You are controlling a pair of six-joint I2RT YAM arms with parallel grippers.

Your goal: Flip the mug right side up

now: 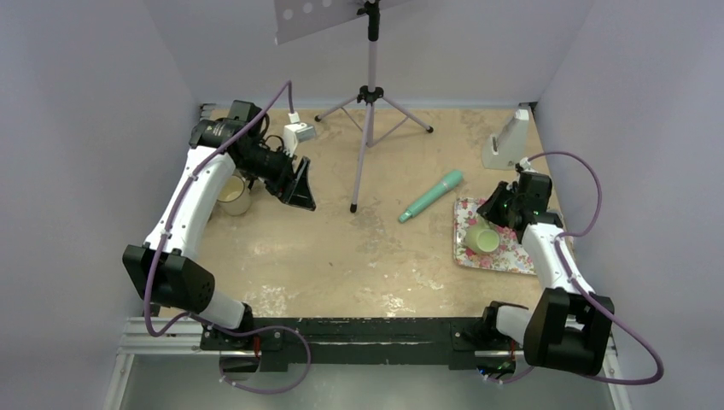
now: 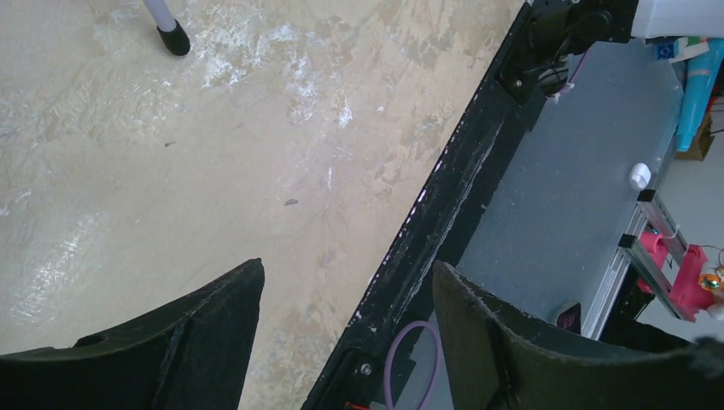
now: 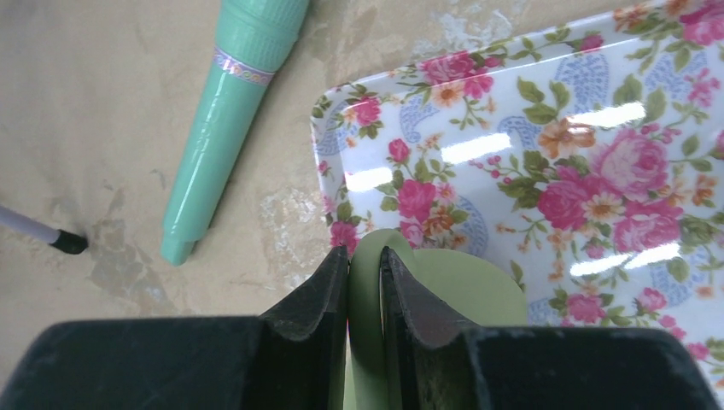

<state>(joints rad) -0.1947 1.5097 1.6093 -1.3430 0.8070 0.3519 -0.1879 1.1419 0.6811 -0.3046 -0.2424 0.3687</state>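
A light green mug stands on the floral tray at the right. In the right wrist view a flat green face of the mug points up and no opening shows. My right gripper is shut on the mug's handle, which fills the narrow gap between the black fingers. From above, the right gripper sits just behind the mug. My left gripper hangs above the left side of the table. The left gripper is open, with nothing between its fingers.
A teal tube lies on the table just left of the tray. A tripod stand occupies the back centre. A cream cup sits by the left arm, a small white box behind it, and a white device at the back right.
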